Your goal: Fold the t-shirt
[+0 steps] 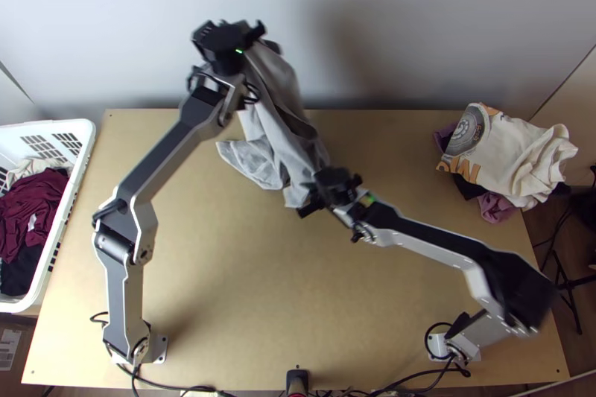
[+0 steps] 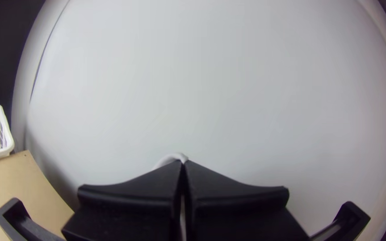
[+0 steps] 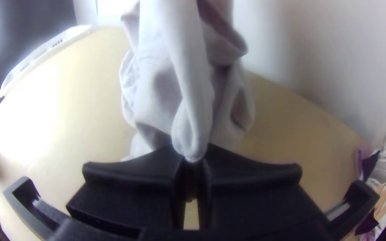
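A light grey t-shirt (image 1: 279, 118) hangs bunched in long folds, its lower part resting on the table near the far edge. High at its upper end is my left gripper (image 1: 257, 36); in the left wrist view the left gripper (image 2: 183, 164) is shut on a small bit of pale cloth (image 2: 171, 158). At the shirt's lower end, nearer the table's middle, is my right gripper (image 1: 311, 192). From the right wrist, the right gripper (image 3: 192, 156) is shut on a narrow fold of the shirt (image 3: 186, 80), which stretches up and away.
A white basket (image 1: 71, 222) of dark red and other clothes stands at the left. On the table's far right lies a pile with a cream printed shirt (image 1: 506, 155) on top. A pale wall (image 1: 417, 24) rises right behind the table's far edge.
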